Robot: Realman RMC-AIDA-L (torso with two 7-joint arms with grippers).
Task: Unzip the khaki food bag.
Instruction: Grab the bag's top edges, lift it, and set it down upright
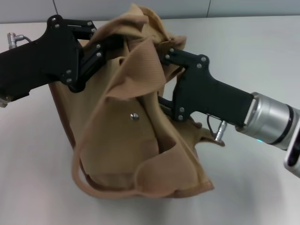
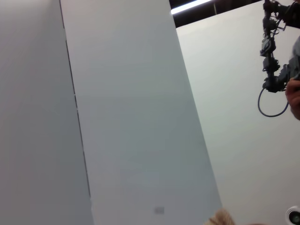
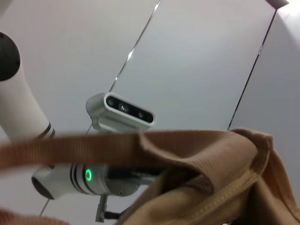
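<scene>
The khaki food bag (image 1: pixel 136 140) sits crumpled on the white table (image 1: pixel 253 187), with its metal snap (image 1: pixel 134 116) facing me and one strap handle (image 1: pixel 79 173) looping down at the front left. My left gripper (image 1: pixel 111 41) reaches in from the left and is closed on the bag's bunched top edge. My right gripper (image 1: pixel 172 79) reaches in from the right at the top right of the bag, its tips hidden behind a strap and fabric. The zipper is not visible. The right wrist view shows the bag's fabric (image 3: pixel 211 187) and a blurred strap (image 3: pixel 70 147) close up.
In the right wrist view my left wrist camera (image 3: pixel 121 111) and a white arm with a green light (image 3: pixel 86 176) show behind the bag. The left wrist view shows wall panels, a scrap of tan fabric (image 2: pixel 220 218) and a dark cabled rig (image 2: pixel 272 56).
</scene>
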